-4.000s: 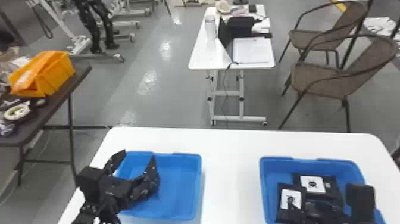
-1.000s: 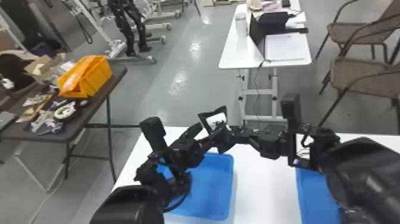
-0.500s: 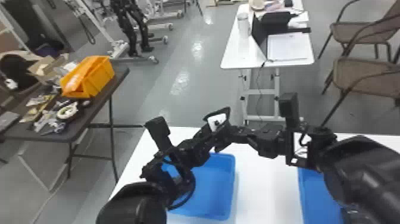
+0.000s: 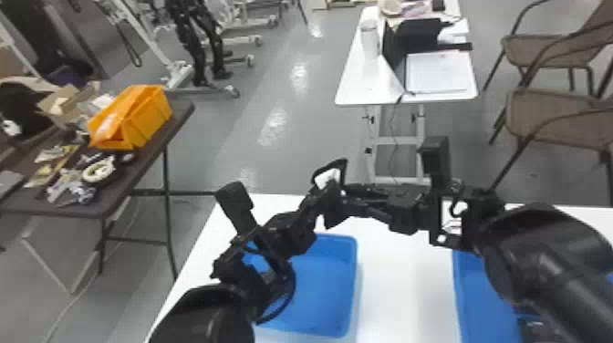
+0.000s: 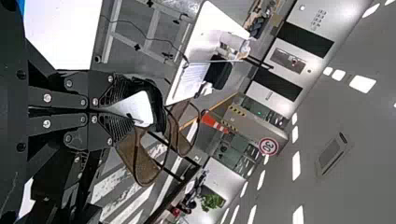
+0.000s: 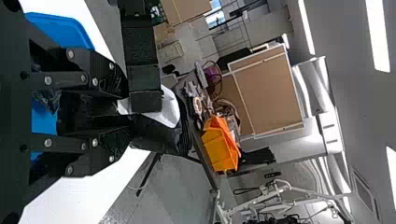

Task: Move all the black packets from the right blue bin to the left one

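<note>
My left gripper (image 4: 323, 194) is raised above the back of the left blue bin (image 4: 330, 296), shut on a black packet (image 4: 342, 168) with a white label. In the left wrist view the fingers of the left gripper (image 5: 100, 109) pinch the packet (image 5: 159, 105) at one end. My right gripper (image 4: 347, 204) faces it from the right. The right wrist view has the right gripper (image 6: 120, 112) with its fingers spread, the packet (image 6: 159, 135) at their tips and a left finger across its label. The right blue bin (image 4: 479, 296) is partly hidden under my right forearm.
Both bins stand on a white table (image 4: 401, 292), with a strip of tabletop between them. Beyond it are a white desk (image 4: 355, 86) and chairs (image 4: 547, 109). A dark side table (image 4: 141, 171) with an orange bin (image 4: 146, 121) is at the left.
Four seconds ago the left gripper was open high over the left bin and the right one was down among packets in its bin. Both are now raised together at a packet; the head view has shifted.
</note>
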`<act>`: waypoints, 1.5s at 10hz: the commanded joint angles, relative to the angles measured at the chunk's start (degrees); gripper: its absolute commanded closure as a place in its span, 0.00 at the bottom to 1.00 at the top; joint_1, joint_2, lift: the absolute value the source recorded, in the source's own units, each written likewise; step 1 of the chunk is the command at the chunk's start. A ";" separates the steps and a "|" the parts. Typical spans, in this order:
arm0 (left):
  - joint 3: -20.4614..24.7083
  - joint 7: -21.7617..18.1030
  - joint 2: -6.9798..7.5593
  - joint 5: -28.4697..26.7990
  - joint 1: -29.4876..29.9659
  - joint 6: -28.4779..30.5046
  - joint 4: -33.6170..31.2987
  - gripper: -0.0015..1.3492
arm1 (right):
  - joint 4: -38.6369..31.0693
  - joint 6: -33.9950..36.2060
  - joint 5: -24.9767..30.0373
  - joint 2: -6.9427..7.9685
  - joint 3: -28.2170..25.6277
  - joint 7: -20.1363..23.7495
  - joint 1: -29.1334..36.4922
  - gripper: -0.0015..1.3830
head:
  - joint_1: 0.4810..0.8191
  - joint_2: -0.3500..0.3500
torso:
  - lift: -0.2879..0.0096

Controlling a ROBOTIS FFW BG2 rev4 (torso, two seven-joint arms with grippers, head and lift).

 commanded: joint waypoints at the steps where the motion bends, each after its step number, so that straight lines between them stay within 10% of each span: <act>1: 0.36 0.28 -0.30 -1.35 0.72 -1.43 -0.28 0.89 | 1.16 -0.41 -0.94 0.04 -0.21 -0.01 0.08 0.07 | 0.63 0.94 | 0.97; 5: 4.67 1.86 -0.30 -18.22 4.67 -10.92 -0.46 0.89 | -0.60 0.91 2.32 -0.14 -7.16 -0.01 3.69 0.08 | 0.63 0.98 | 0.97; 9: 7.92 1.86 -0.30 -39.49 8.37 -13.47 1.56 0.89 | -23.28 10.84 15.15 -1.10 -24.56 -6.95 19.60 0.08 | 0.63 1.00 | 0.97; 12: 7.92 1.68 -0.30 -40.72 10.39 -16.55 2.35 0.04 | -35.14 15.41 16.73 -2.07 -32.91 -6.95 31.73 0.08 | 0.63 0.94 | 0.97; 15: 8.63 1.24 -0.30 -33.08 10.56 -20.06 2.09 0.03 | -38.40 15.41 20.86 -1.37 -38.27 -9.41 39.28 0.08 | 0.63 0.85 | 0.97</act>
